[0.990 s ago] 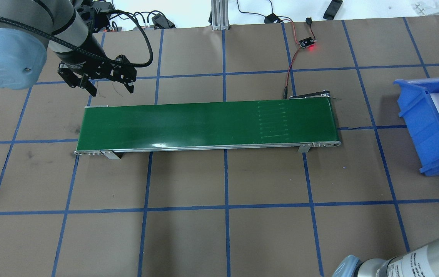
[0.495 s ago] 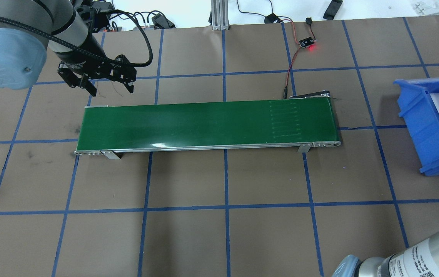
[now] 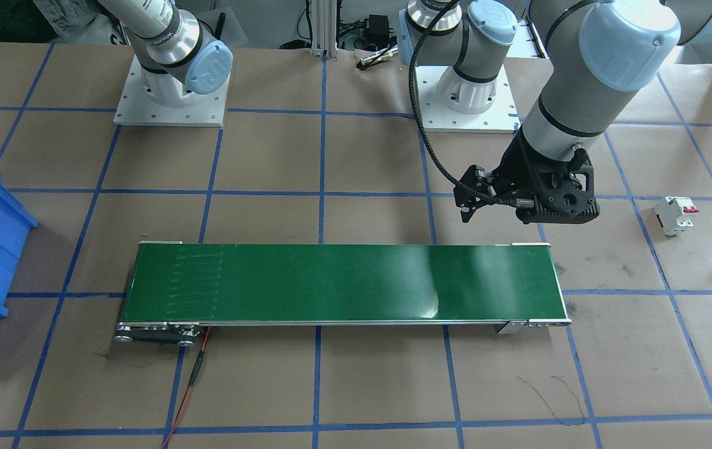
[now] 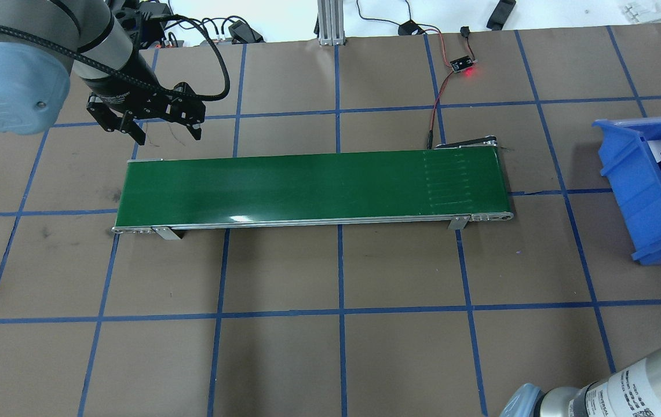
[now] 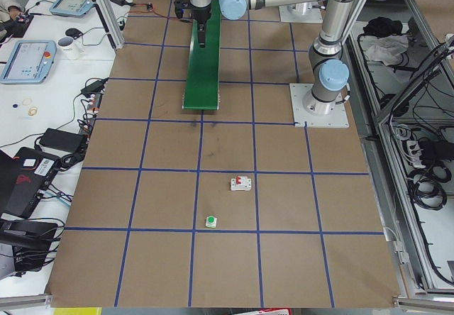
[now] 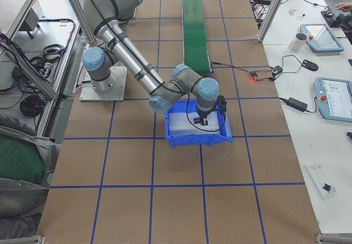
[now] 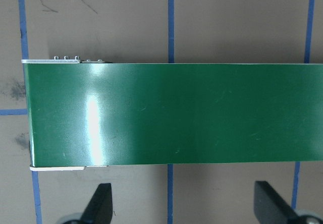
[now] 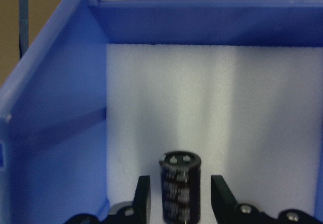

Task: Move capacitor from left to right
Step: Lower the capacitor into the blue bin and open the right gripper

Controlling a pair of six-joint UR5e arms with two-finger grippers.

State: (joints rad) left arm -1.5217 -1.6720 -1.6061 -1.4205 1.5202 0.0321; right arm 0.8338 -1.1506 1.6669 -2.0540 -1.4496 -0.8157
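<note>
The brown, blue-taped counter (image 4: 284,359) carries a green conveyor belt (image 4: 307,185), and the left claw (image 4: 168,138) hangs just off 1 end of it, its 2 fingers (image 7: 100,204) spread wide. Inside the blue bin (image 8: 55,108) the capacitor (image 8: 180,176) lies on its side on white foam (image 8: 212,98) between the parted fingers of the right claw (image 8: 180,193) (a slim gap shows on each side).

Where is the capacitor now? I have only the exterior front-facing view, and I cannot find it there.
Observer: In the right wrist view the capacitor lies on its side on the white foam inside the blue bin.
Operator: Does the right gripper hold it?
Observer: No; a gap shows on each side between its fingers and the capacitor.
Operator: And the left gripper?
Observer: The left wrist view shows its fingers wide apart, nothing between them.
</note>
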